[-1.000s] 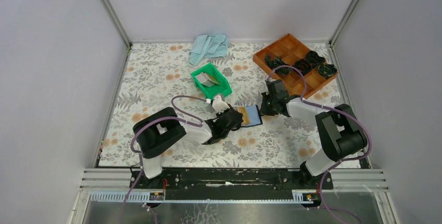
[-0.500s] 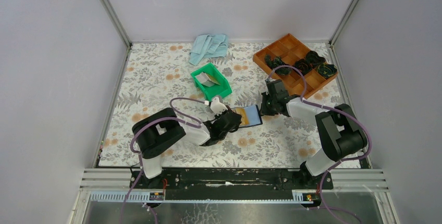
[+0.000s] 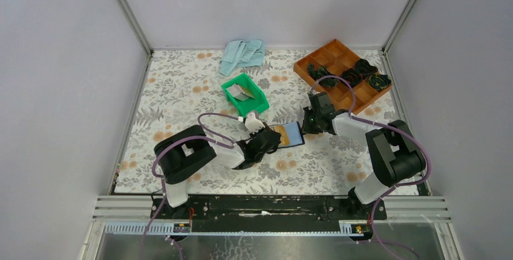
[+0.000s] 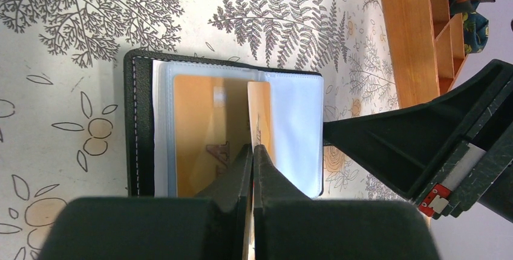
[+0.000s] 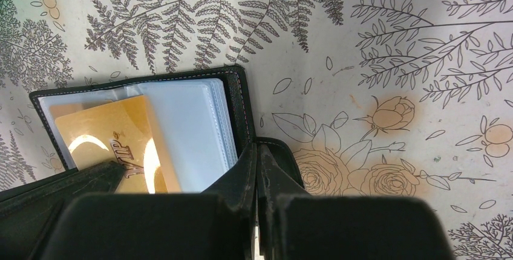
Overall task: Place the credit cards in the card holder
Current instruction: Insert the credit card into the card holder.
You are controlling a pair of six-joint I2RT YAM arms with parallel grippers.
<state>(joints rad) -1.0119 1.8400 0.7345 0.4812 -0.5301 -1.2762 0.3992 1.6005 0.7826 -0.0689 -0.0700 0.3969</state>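
The card holder [image 4: 140, 121] lies open on the floral mat, black with clear sleeves [image 5: 187, 133], and shows small in the top view [image 3: 292, 133]. One gold credit card [image 4: 196, 127] marked VIP [image 5: 112, 142] sits in a sleeve. My left gripper [image 4: 253, 149] is shut on another gold credit card [image 4: 261, 112], held on edge with its tip over the sleeves. At the holder's right edge, my right gripper [image 5: 258, 146] is shut on the black cover by the closure tab [image 5: 284, 157]. More greyish cards [image 3: 240, 94] lie in the green bin [image 3: 257, 98].
A brown compartment tray [image 3: 334, 54] with dark bundles stands at the back right, and its wall [image 4: 411, 36] shows in the left wrist view. A blue cloth [image 3: 242, 54] lies at the back. The two grippers [image 3: 272, 138] [image 3: 304, 128] face each other closely across the holder.
The left gripper has edged slightly to the left with the card. The right gripper and the holder have stayed put.
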